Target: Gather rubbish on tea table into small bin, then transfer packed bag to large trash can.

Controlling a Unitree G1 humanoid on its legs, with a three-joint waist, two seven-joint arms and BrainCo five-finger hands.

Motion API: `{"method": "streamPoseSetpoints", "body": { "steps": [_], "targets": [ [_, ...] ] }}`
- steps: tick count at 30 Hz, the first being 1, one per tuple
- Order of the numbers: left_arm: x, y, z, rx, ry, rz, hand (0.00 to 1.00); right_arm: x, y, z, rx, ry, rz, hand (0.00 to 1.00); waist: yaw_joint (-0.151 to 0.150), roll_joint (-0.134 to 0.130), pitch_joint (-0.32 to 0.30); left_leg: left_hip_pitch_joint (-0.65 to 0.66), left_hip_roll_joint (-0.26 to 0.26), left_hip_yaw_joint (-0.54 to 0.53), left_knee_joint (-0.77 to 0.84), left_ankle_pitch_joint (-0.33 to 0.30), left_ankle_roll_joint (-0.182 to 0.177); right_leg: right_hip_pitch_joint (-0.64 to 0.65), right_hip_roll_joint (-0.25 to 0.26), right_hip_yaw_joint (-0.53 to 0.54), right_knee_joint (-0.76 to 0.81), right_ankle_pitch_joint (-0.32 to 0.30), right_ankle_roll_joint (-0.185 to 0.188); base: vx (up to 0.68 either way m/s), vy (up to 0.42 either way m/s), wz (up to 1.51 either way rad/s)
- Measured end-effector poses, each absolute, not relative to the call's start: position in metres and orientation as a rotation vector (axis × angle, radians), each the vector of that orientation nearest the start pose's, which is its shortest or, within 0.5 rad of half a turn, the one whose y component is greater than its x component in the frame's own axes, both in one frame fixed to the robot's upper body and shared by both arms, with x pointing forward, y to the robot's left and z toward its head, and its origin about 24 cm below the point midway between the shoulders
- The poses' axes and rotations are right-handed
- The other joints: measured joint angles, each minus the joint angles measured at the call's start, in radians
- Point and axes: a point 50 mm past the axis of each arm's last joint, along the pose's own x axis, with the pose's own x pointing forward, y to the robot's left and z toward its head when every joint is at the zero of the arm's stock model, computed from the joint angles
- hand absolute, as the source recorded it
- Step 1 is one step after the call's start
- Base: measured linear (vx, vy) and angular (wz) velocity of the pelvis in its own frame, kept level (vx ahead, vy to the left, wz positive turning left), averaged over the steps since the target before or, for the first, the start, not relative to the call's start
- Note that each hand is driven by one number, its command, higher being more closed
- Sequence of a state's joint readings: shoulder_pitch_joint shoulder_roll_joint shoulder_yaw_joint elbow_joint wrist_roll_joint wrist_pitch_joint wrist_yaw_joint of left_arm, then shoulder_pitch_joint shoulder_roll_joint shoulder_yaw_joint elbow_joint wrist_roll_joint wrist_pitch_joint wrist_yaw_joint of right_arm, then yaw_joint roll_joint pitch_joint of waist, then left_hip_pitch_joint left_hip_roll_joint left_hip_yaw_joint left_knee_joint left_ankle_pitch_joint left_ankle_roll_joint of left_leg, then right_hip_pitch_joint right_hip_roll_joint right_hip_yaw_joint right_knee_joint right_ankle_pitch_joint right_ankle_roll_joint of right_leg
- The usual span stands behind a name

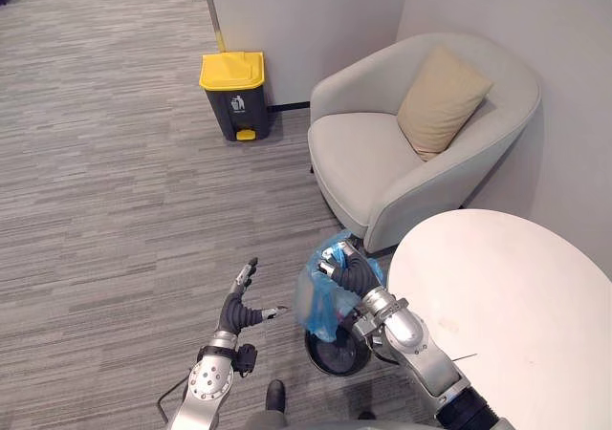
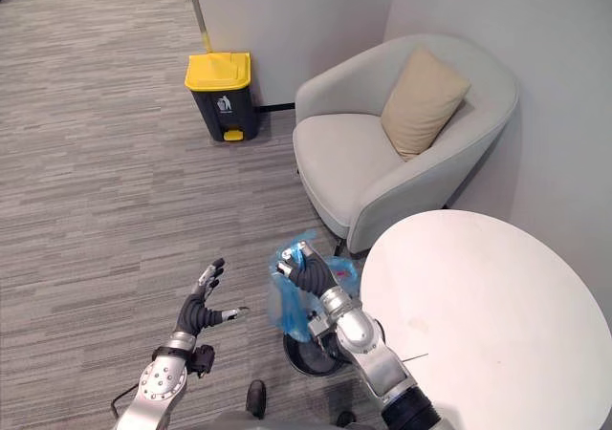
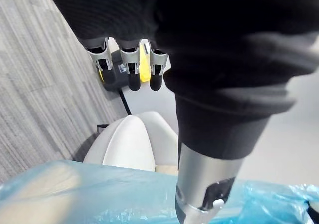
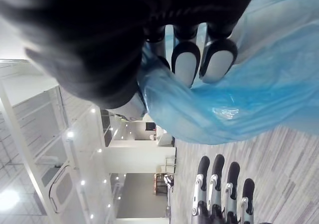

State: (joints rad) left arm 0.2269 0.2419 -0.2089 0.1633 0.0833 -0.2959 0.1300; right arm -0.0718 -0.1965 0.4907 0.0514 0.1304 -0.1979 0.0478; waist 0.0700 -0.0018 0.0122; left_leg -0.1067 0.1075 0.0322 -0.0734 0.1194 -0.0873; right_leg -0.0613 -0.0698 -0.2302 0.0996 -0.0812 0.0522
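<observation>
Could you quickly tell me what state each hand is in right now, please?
Left hand: open, fingers spread, holding nothing.
Right hand: shut on the gathered top of the blue bag.

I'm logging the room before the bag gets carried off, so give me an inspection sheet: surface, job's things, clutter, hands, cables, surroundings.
Surface: round white table, mostly bare.
Job's things: blue bag hangs over the small black bin on the floor beside the table; large trash can, yellow lid shut, stands by the wall.
Clutter: none seen; the thin dark sliver above the table sticks out from the right arm.
Hands: right hand curled round the bag's top; left hand open, fingers spread, beside the bag.
Cables: a thin dark one by the left arm.
Surroundings: grey carpet; grey armchair with beige cushion.
</observation>
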Motion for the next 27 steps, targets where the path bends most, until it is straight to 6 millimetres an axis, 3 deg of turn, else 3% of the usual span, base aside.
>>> {"method": "streamPoseSetpoints", "body": {
  "steps": [9,27],
  "targets": [
    [0.204,0.136,-0.009,0.326,0.02,-0.215,0.0,0.244,-0.045,0.065,-0.048,-0.203,0.644,1.0,-0.001,0.0,-0.009,0.007,0.0,0.01,-0.002,0.0,0.0,0.0,0.001,0.014,0.0,0.0,-0.001,0.0,0.001,-0.03],
    [0.209,0.128,-0.013,0.449,0.003,-0.161,0.0,0.239,-0.01,0.089,0.19,-0.236,0.771,1.0,0.0,-0.015,-0.053,0.028,0.002,0.011,-0.019,0.009,0.001,0.012,0.004,0.016,-0.001,0.002,-0.003,0.0,0.0,0.0]
  ]
}}
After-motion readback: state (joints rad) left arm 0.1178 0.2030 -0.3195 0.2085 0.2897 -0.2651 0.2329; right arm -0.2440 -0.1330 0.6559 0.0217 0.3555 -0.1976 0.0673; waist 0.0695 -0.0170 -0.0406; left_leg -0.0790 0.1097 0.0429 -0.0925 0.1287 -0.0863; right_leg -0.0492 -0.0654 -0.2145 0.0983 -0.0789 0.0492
